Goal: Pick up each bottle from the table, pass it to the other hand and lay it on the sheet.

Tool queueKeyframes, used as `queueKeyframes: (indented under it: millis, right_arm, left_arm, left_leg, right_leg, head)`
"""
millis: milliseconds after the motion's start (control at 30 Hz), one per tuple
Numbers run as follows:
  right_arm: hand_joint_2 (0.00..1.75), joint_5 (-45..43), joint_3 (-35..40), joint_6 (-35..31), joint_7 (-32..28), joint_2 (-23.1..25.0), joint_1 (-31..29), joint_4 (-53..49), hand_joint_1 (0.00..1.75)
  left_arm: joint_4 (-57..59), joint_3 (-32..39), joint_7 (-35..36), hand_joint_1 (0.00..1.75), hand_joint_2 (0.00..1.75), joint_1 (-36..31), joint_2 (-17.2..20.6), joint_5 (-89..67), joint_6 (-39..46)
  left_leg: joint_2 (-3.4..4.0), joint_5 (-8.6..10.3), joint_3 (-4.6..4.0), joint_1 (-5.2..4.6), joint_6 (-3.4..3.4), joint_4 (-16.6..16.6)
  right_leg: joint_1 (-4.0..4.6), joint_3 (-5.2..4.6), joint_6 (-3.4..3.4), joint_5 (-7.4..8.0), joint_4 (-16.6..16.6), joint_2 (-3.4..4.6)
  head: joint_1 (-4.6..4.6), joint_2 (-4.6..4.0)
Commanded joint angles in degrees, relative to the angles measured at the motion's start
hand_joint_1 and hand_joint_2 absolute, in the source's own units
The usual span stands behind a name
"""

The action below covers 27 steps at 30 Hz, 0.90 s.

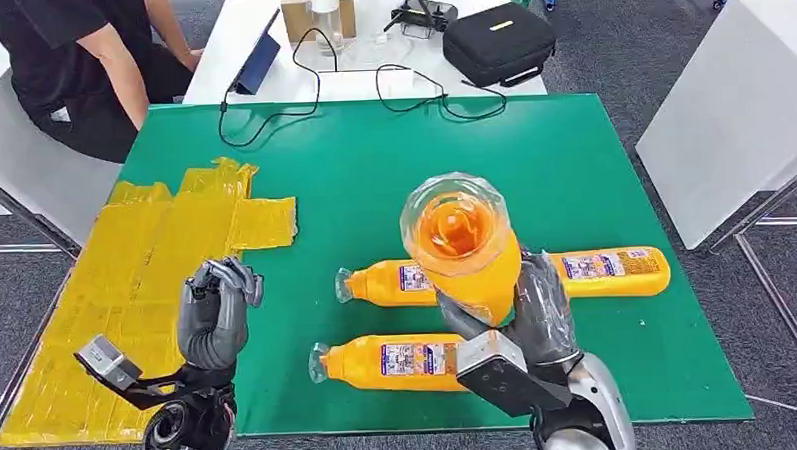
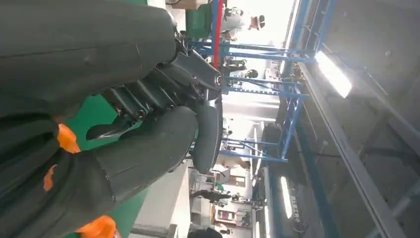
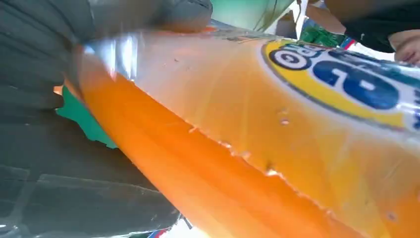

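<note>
upright, the bottle (image 1: 465,248) sits gripped in the right hand (image 1: 538,315).

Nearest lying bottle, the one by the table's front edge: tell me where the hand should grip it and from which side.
Grip the nearest lying bottle across its labelled middle, coming down from above. It lies flat on the green table, neck toward the yellow sheet; the body is widest and straight there, while the neck tapers. The left hand looks free; the right hand already holds a raised bottle.
</note>
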Motion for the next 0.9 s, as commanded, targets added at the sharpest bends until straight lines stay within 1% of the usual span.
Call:
queueKeyframes:
  millis: [33, 67, 100, 133, 200, 233, 300, 333, 367, 400, 433, 467, 500, 567, 600, 633, 667, 700, 733, 767, 833, 867, 900]
  right_arm:
    - [1.75, -1.3, -0.5, -1.4, -0.7, -3.4, -0.9, 2.6, 1.57]
    - [1.75, -1.3, -0.5, -1.4, -0.7, -3.3, -1.0, 2.6, 1.54]
    - [1.75, -1.4, -0.3, -1.7, -0.5, -3.3, -1.2, 2.6, 1.57]
    - [1.75, -1.4, -0.3, -1.8, -0.3, -3.2, -1.3, 2.7, 1.54]
    - [1.75, -1.6, -0.3, -2.0, 0.1, -3.1, -1.6, 3.0, 1.55]
    - [1.75, -1.7, -0.3, -2.0, 0.3, -3.1, -1.7, 3.1, 1.59]
    - [1.75, -1.6, -0.2, -1.9, 0.6, -3.1, -1.9, 2.9, 1.54]
    - [1.75, -1.6, -0.2, -1.9, 0.7, -3.2, -2.0, 2.9, 1.54]
    - [1.75, -1.6, -0.2, -1.9, 0.7, -3.2, -1.9, 2.9, 1.55]
    - [1.75, -1.6, -0.1, -1.9, 0.8, -3.5, -1.9, 2.9, 1.52]
    - [1.75, -1.7, -0.1, -1.9, 0.8, -3.8, -2.0, 2.9, 1.55]
    - [1.75, -1.8, -0.2, -1.9, 0.8, -3.9, -2.1, 3.0, 1.55]
    - [1.75, -1.8, -0.2, -1.9, 0.8, -3.9, -2.1, 3.0, 1.55]
    - [1.75, -1.8, -0.2, -1.9, 0.8, -3.9, -2.1, 3.0, 1.55]
    - [1.75, -1.9, -0.2, -2.0, 0.8, -3.9, -2.1, 3.0, 1.57]
    - [1.75, -2.0, -0.2, -2.0, 0.8, -4.0, -2.1, 3.0, 1.54]
    - [1.75, -2.1, -0.2, -2.0, 0.8, -4.1, -2.1, 3.0, 1.57]
    - [1.75, -2.4, -0.2, -1.9, 0.8, -4.1, -2.2, 3.0, 1.55]
    - [1.75, -2.5, -0.2, -1.8, 0.8, -4.1, -2.4, 3.1, 1.55]
    - [1.75, -2.6, -0.2, -1.8, 0.9, -4.0, -2.4, 3.1, 1.52]
    - [1.75, -2.6, -0.2, -1.8, 0.9, -3.9, -2.4, 3.1, 1.55]
    - [1.75, -2.5, -0.2, -1.7, 1.1, -3.6, -2.5, 2.9, 1.54]
    - [1.75, -2.5, -0.2, -1.7, 1.1, -3.6, -2.5, 2.9, 1.54]
  left_arm:
    - [2.4, 0.8, -0.1, 1.75, 1.75, -1.3, 0.4, 0.3, -0.7]
    - [2.5, 0.7, -0.2, 1.75, 1.75, -1.4, 0.2, 0.3, -0.7]
    - [2.9, 0.4, -0.1, 1.15, 1.75, -1.8, 0.1, 0.1, -0.7]
    - [3.1, 0.5, 0.3, 0.0, 0.0, -1.9, -0.1, -0.4, 0.1]
    - [3.4, -0.5, 0.7, 0.0, 0.0, -2.5, 0.6, -1.8, -0.1]
    - [3.5, -0.5, 0.5, 0.0, 0.0, -2.6, 0.5, -2.2, 0.0]
    - [3.6, -0.1, 0.5, 0.0, 0.0, -2.8, 0.2, -1.3, -0.2]
    - [3.6, -0.1, 0.5, 0.0, 0.0, -3.1, 0.3, -1.3, -0.3]
    - [3.6, -0.1, 0.6, 0.0, 0.0, -3.2, 0.3, -1.3, -0.3]
    - [3.8, -0.1, 0.9, 0.0, 0.0, -3.6, 0.4, -1.2, -0.3]
    - [3.9, -0.1, 1.3, 0.0, 0.0, -3.9, 0.5, -1.0, -0.3]
    - [3.9, 0.0, 1.5, 0.0, 0.0, -4.2, 0.5, -0.9, -0.3]
    - [3.9, 0.0, 1.5, 0.0, 0.0, -4.2, 0.5, -0.9, -0.3]
    - [3.9, 0.0, 1.5, 0.0, 0.0, -4.2, 0.5, -0.9, -0.3]
    - [3.9, -0.1, 1.5, 0.0, 0.0, -4.2, 0.6, -0.9, -0.4]
    - [4.0, -0.2, 1.8, 0.0, 0.0, -4.3, 0.8, -0.8, -0.3]
    - [4.1, -0.2, 1.9, 0.0, 0.0, -4.4, 0.8, -0.8, -0.3]
    - [4.1, -0.1, 2.0, 0.0, 0.0, -4.5, 0.8, -0.6, -0.3]
    - [4.2, -0.1, 2.1, 0.0, 0.0, -4.6, 0.9, -0.5, -0.2]
    - [4.0, -0.1, 2.1, 0.0, 0.0, -4.4, 1.0, -0.4, -0.3]
    - [4.0, -0.1, 2.1, 0.0, 0.0, -4.2, 1.0, -0.4, -0.3]
    - [4.0, -0.1, 2.0, 0.0, 0.0, -4.0, 0.8, -0.4, -0.3]
    - [4.0, -0.1, 2.0, 0.0, 0.0, -4.0, 0.8, -0.4, -0.3]
  left_leg:
    - [0.06, -0.06, 0.28, 0.01, 0.06, -0.1]
    - [0.07, -0.08, 0.33, 0.0, 0.07, -0.1]
    - [0.07, -0.11, 0.46, 0.02, 0.09, -0.1]
    - [0.04, -0.06, 0.27, 0.02, 0.07, -0.1]
    - [0.06, -0.1, 0.44, 0.02, 0.09, -0.1]
    - [0.03, -0.06, 0.29, 0.01, 0.07, -0.1]
    - [0.05, -0.11, 0.48, 0.02, 0.09, -0.1]
    - [0.05, -0.07, 0.31, 0.0, 0.07, -0.1]
    - [0.07, -0.1, 0.41, 0.01, 0.08, -0.1]
    - [0.08, -0.12, 0.49, 0.0, 0.1, -0.1]
    - [0.05, -0.07, 0.33, 0.01, 0.07, -0.1]
    - [0.05, -0.1, 0.41, 0.01, 0.08, -0.1]
    - [0.01, -0.03, 0.19, 0.0, 0.05, -0.1]
    - [0.06, -0.11, 0.46, 0.01, 0.09, -0.1]
    - [0.07, -0.06, 0.28, -0.01, 0.07, -0.1]
    - [0.11, -0.1, 0.39, 0.01, 0.08, -0.1]
    - [0.12, -0.11, 0.46, 0.01, 0.09, -0.1]
    - [0.09, -0.12, 0.51, 0.0, 0.1, -0.1]
    - [0.06, -0.08, 0.37, 0.01, 0.07, -0.1]
    - [0.04, -0.04, 0.2, -0.01, 0.05, -0.1]
    - [0.11, -0.1, 0.38, 0.02, 0.07, -0.1]
    - [0.08, -0.05, 0.22, -0.01, 0.05, -0.1]
    - [0.1, -0.08, 0.32, 0.01, 0.06, -0.1]
  right_leg:
    - [0.06, 0.3, -0.14, -0.04, -0.1, -0.05]
    - [0.06, 0.35, -0.17, -0.06, -0.1, -0.06]
    - [0.09, 0.48, -0.21, -0.09, -0.2, -0.09]
    - [0.07, 0.3, -0.14, -0.04, -0.1, -0.07]
    - [0.09, 0.47, -0.22, -0.08, -0.2, -0.1]
    - [0.06, 0.32, -0.16, -0.05, -0.1, -0.09]
    - [0.1, 0.51, -0.23, -0.1, -0.2, -0.12]
    - [0.05, 0.33, -0.16, -0.06, -0.1, -0.07]
    - [0.08, 0.43, -0.19, -0.09, -0.1, -0.08]
    - [0.08, 0.51, -0.22, -0.1, -0.2, -0.09]
    - [0.07, 0.35, -0.17, -0.06, -0.1, -0.07]
    - [0.08, 0.43, -0.19, -0.09, -0.1, -0.09]
    - [0.04, 0.21, -0.11, -0.03, -0.1, -0.08]
    - [0.09, 0.49, -0.21, -0.1, -0.1, -0.1]
    - [0.04, 0.28, -0.14, -0.05, -0.1, -0.04]
    - [0.07, 0.4, -0.18, -0.07, -0.1, -0.03]
    - [0.08, 0.47, -0.21, -0.08, -0.2, -0.03]
    - [0.08, 0.53, -0.23, -0.1, -0.2, -0.07]
    - [0.07, 0.39, -0.19, -0.07, -0.1, -0.08]
    - [0.03, 0.2, -0.11, -0.03, -0.1, -0.05]
    - [0.08, 0.39, -0.19, -0.06, -0.1, -0.04]
    - [0.03, 0.21, -0.12, -0.03, -0.1, -0.01]
    - [0.06, 0.32, -0.16, -0.05, -0.1, -0.02]
  head:
    - [0.0, 0.0]
    - [0.0, 0.0]
    - [0.0, 0.0]
    - [0.0, 0.0]
    - [0.0, 0.0]
    - [0.0, 0.0]
    - [0.0, 0.0]
    - [0.0, 0.0]
    - [0.0, 0.0]
    - [0.0, 0.0]
    - [0.0, 0.0]
    - [0.0, 0.0]
    - [0.0, 0.0]
    - [0.0, 0.0]
    - [0.0, 0.0]
    - [0.0, 0.0]
    - [0.0, 0.0]
    - [0.0, 0.0]
    - [0.0, 0.0]
    - [0.0, 0.0]
    - [0.0, 0.0]
    - [0.0, 0.0]
    - [0.02, 0.0]
